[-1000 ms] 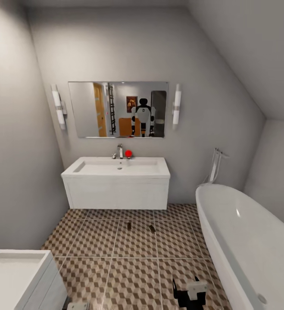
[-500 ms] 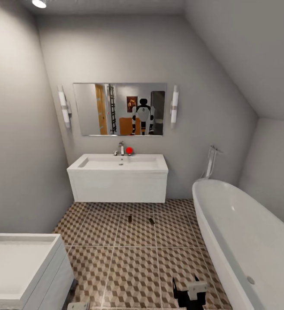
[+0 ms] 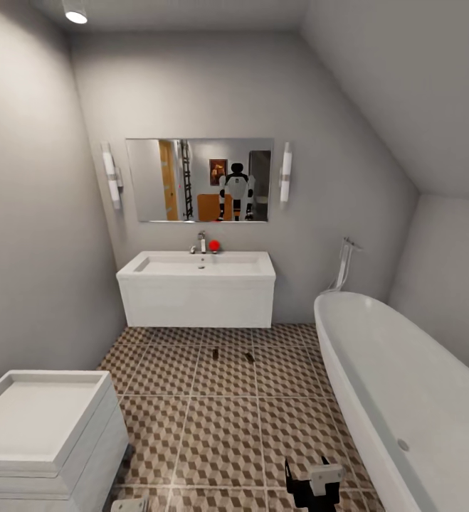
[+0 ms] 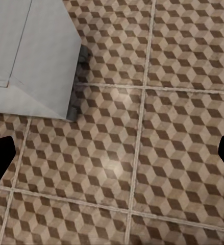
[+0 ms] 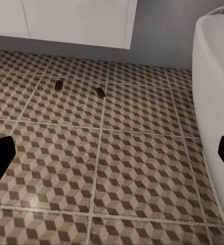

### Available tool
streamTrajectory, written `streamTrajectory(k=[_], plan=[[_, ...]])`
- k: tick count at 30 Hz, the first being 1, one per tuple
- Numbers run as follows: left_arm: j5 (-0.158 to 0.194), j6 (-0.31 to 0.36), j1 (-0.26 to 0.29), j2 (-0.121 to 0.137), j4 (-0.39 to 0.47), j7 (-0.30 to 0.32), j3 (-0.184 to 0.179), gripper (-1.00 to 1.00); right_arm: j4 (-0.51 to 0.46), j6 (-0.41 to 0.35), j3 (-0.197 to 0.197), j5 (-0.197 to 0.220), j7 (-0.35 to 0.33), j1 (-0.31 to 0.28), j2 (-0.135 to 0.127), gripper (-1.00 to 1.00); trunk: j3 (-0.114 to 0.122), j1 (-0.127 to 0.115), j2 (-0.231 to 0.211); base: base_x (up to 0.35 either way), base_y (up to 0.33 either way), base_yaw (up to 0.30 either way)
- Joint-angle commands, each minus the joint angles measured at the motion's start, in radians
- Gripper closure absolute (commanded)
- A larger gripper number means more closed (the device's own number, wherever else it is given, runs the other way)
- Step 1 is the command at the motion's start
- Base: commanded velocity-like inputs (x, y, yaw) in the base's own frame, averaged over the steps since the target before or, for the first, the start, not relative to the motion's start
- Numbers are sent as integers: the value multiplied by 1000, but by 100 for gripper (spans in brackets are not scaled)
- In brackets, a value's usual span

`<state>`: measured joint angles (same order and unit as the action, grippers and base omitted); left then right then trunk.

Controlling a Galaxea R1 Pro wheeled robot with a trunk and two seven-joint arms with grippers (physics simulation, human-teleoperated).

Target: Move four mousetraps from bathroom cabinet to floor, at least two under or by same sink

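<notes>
Two mousetraps lie on the cube-patterned bathroom floor (image 3: 220,434) just in front of the white sink (image 3: 227,264): one (image 3: 215,353) on the left, the other (image 3: 249,358) on the right. The right wrist view shows the same pair, left (image 5: 58,84) and right (image 5: 100,92), below the vanity front (image 5: 76,20). My right gripper (image 5: 112,161) is open and empty over the tiles; it also shows low in the head view (image 3: 312,485). My left gripper (image 4: 112,161) is open and empty above bare tiles. An orange-brown cabinet appears only as a reflection in the mirror (image 3: 200,180).
A white oval bathtub (image 3: 405,384) runs along the right side, its rim (image 5: 216,76) close to my right arm. A low white tray-topped drawer unit (image 3: 42,419) stands at the near left; its corner (image 4: 35,56) lies beside my left gripper. A small red object (image 3: 213,245) sits by the tap.
The whole view has drawn back from the sink, so the camera moved. More of the low white unit and the tub shows. The two mousetraps keep their spots on the floor.
</notes>
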<state>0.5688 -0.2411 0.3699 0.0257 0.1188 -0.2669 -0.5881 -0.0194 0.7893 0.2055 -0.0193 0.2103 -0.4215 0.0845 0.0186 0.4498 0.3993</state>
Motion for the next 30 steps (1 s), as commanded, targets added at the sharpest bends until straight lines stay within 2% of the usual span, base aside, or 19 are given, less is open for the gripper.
streamTrajectory(k=[1, 10, 30], plan=[[6, -1, 0, 0, 1, -5, -9, -100, 1, 1, 8, -2, 10, 0, 1, -100, 0, 0, 1, -39, 0, 0], [7, -1, 0, 0, 1, -5, -9, -100, 1, 1, 8, -2, 13, 0, 1, -100, -3, 0, 1, -12, 0, 104], [7, -1, 0, 0, 1, -5, -9, -100, 1, 1, 8, -2, 14, 0, 0, -100, -15, 0, 1, 0, 0, 261]])
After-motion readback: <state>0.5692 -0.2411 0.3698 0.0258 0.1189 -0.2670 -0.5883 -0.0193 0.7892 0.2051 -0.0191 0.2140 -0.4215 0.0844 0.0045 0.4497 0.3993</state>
